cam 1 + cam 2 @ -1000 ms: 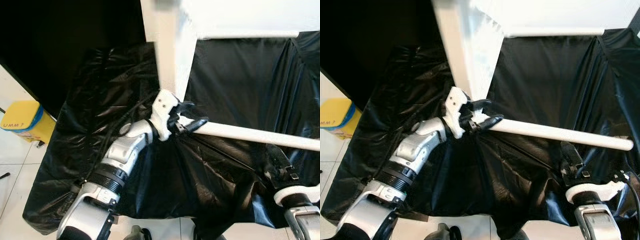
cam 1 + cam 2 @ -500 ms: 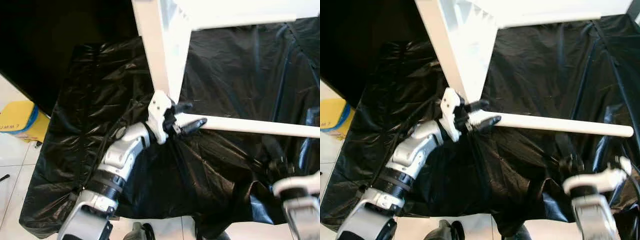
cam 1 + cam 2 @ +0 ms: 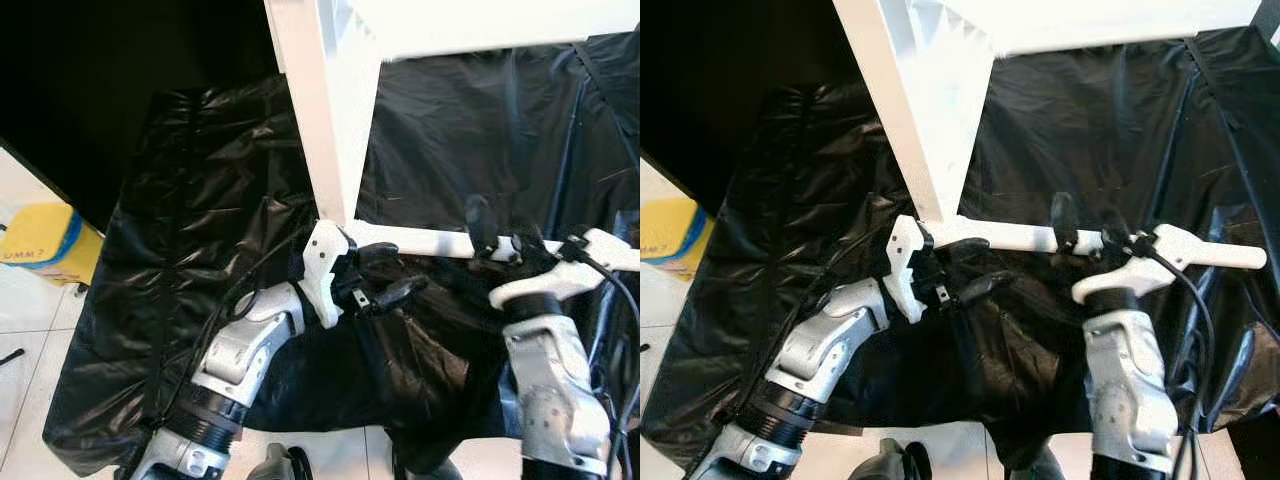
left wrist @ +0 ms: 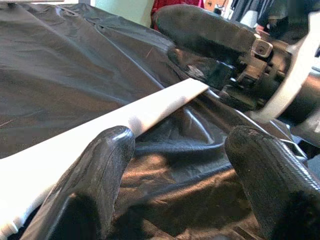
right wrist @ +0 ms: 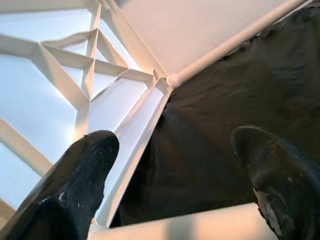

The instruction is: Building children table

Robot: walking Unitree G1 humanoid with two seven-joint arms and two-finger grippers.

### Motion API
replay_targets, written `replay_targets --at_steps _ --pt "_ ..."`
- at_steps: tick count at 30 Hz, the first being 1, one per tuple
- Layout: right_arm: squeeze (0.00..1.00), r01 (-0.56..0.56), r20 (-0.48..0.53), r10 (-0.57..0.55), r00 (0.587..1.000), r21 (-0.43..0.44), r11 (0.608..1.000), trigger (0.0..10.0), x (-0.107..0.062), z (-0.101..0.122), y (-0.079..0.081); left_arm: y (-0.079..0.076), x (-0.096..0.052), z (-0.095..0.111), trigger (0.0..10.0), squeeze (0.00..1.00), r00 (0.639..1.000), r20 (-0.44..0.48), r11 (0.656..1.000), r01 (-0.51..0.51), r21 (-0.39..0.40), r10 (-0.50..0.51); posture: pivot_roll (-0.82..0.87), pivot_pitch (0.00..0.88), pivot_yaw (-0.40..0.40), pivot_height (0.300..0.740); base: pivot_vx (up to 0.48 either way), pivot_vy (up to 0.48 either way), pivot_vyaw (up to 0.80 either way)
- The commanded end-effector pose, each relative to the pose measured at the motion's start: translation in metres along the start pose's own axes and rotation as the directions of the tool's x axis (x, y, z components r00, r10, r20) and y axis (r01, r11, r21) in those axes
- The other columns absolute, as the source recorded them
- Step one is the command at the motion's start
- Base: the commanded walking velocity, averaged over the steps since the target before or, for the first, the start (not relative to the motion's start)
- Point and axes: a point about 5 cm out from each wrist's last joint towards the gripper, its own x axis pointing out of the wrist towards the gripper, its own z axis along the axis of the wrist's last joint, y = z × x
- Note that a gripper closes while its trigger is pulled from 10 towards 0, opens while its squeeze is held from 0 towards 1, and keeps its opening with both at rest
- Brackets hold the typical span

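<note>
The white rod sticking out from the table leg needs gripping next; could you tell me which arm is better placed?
Probably the right. The right claw is open above the white rod partway along it, while the left claw hangs open just below it by the table leg.

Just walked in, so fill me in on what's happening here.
The robot is assembling a white children's table over black plastic sheeting. A white rod juts sideways from the table's leg. The left gripper sits open just below the rod near the joint; the right gripper is open above it further along.
</note>
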Motion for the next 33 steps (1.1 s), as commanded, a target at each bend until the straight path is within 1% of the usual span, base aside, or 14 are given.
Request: replay_targets --at_steps 1,6,8,11,13,15,19,25,26,28,29,30,32,33 --pt "0.0 -0.014 -0.011 0.014 1.0 -0.032 0.999 10.0 0.003 -0.006 -0.001 -0.002 -0.006 -0.002 10.0 0.0 1.0 -0.019 1.0 0.002 -0.004 -0.002 -0.12 0.164 0.11 0.74 0.0 0.0 0.0" --pt "0.0 -0.061 -0.025 0.059 0.998 -0.104 0.993 10.0 0.022 -0.019 -0.005 0.004 -0.035 0.01 10.0 0.0 0.997 -0.063 0.997 -0.05 0.054 0.053 -0.09 0.149 0.09 0.74 0.0 0.0 0.0" --pt "0.0 -0.082 -0.031 0.079 0.996 -0.126 0.989 10.0 0.033 -0.022 -0.008 0.015 -0.052 0.018 10.0 0.0 0.985 -0.066 0.984 -0.152 0.091 0.158 -0.06 0.139 0.067 0.74 0.0 0.0 0.0" --pt "0.0 -0.116 -0.036 0.112 0.993 -0.137 0.984 10.0 0.044 -0.028 -0.003 0.032 -0.069 0.024 10.0 0.0 0.946 -0.039 0.941 -0.315 0.127 0.322 -0.05 0.132 0.046 0.74 0.0 0.0 0.0" --pt "0.0 -0.122 -0.038 0.118 0.992 -0.135 0.983 10.0 0.047 -0.031 -0.003 0.036 -0.078 0.024 10.0 0.0 0.919 -0.036 0.915 -0.387 0.115 0.393 -0.04 0.128 0.034 0.74 0.0 0.0 0.0" --pt "0.0 -0.13 -0.042 0.125 0.991 -0.14 0.982 10.0 0.051 -0.033 -0.002 0.044 -0.088 0.022 10.0 0.0 0.872 -0.04 0.867 -0.479 0.139 0.488 -0.04 0.128 0.025 0.74 0.0 0.0 0.0" --pt "0.0 -0.141 -0.045 0.136 0.99 -0.149 0.979 10.0 0.055 -0.038 -0.003 0.057 -0.095 0.021 10.0 0.0 0.796 -0.027 0.79 -0.595 0.149 0.604 -0.04 0.127 0.016 0.74 0.0 0.0 0.0" --pt "0.0 -0.139 -0.044 0.133 0.99 -0.166 0.976 10.0 0.057 -0.039 -0.008 0.062 -0.093 0.024 10.0 0.0 0.752 0.016 0.743 -0.655 0.137 0.659 -0.04 0.13 0.01 0.74 0.0 0.0 0.0" --pt "0.0 -0.136 -0.049 0.129 0.99 -0.181 0.974 10.0 0.058 -0.04 -0.01 0.065 -0.093 0.025 10.0 0.0 0.726 0.037 0.717 -0.685 0.131 0.687 -0.04 0.129 0.008 0.74 0.0 0.0 0.0" --pt "0.0 -0.136 -0.051 0.128 0.99 -0.195 0.971 10.0 0.059 -0.041 -0.01 0.067 -0.093 0.025 10.0 0.0 0.705 0.05 0.695 -0.707 0.13 0.708 -0.04 0.127 0.007 0.74 0.0 0.0 0.0" --pt "0.0 -0.135 -0.057 0.126 0.99 -0.216 0.967 10.0 0.059 -0.042 -0.01 0.068 -0.092 0.025 10.0 0.0 0.687 0.062 0.677 -0.725 0.127 0.724 -0.04 0.125 0.006 0.74 0.0 0.0 0.0" --pt "0.0 -0.12 -0.07 0.104 0.992 -0.283 0.952 10.0 0.06 -0.046 -0.01 0.069 -0.09 0.024 10.0 0.0 0.652 0.084 0.644 -0.757 0.105 0.753 -0.04 0.123 0.006 0.74 0.0 0.0 0.0" --pt "0.0 -0.099 -0.08 0.078 0.994 -0.316 0.944 10.0 0.059 -0.05 -0.007 0.068 -0.087 0.022 10.0 0.0 0.624 0.099 0.618 -0.782 0.085 0.775 -0.04 0.123 0.005 0.74 0.0 0.0 0.0" --pt "0.0 -0.072 -0.083 0.047 0.995 -0.333 0.94 10.0 0.059 -0.054 -0.003 0.067 -0.084 0.02 10.0 0.0 0.593 0.104 0.59 -0.805 0.061 0.798 -0.04 0.122 0.003 0.74 0.0 0.0 0.0"
